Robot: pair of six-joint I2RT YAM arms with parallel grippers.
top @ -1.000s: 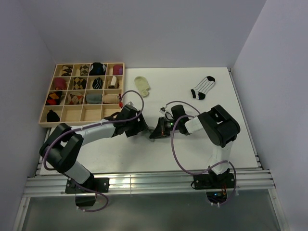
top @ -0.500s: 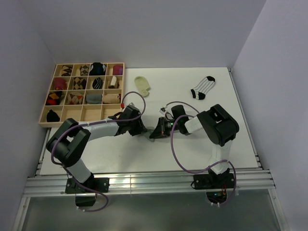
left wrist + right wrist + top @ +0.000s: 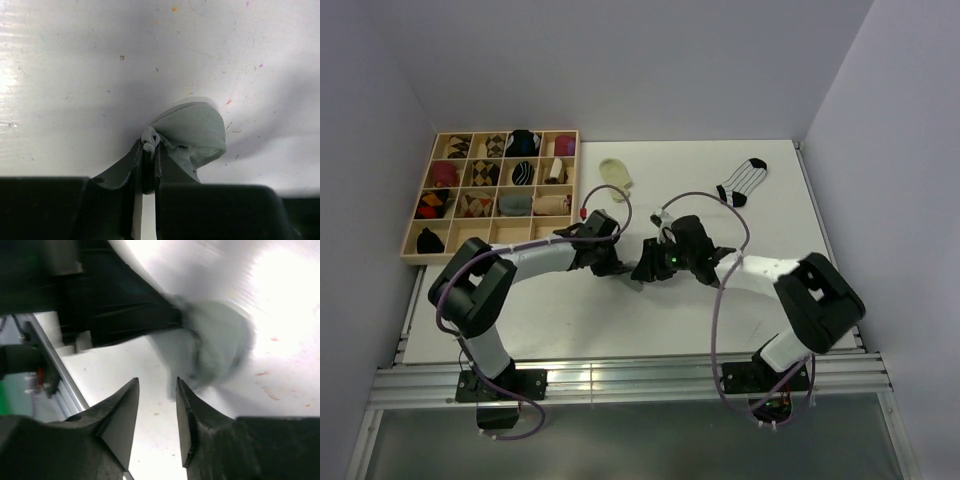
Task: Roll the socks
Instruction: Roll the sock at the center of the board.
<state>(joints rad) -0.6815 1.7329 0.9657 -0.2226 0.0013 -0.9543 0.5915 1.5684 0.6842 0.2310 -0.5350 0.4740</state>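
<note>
A small grey sock [image 3: 194, 131], bunched into a loose roll, lies on the white table. My left gripper [image 3: 148, 144] is shut on a folded edge at the roll's left side. In the right wrist view the same grey sock [image 3: 220, 345] looks blurred, just beyond my right gripper [image 3: 157, 385], which is open with only bare table between its fingers. From above, the left gripper [image 3: 617, 266] and right gripper [image 3: 642, 268] meet tip to tip at mid-table and hide most of the sock.
A pale yellow sock [image 3: 616, 176] and a black-and-white striped sock [image 3: 742, 182] lie flat at the back of the table. A wooden compartment tray [image 3: 480, 256] with several rolled socks stands at the back left.
The left gripper has closed on the sock's edge. The right gripper has opened and let go, and the right arm has swung its elbow out to the right.
</note>
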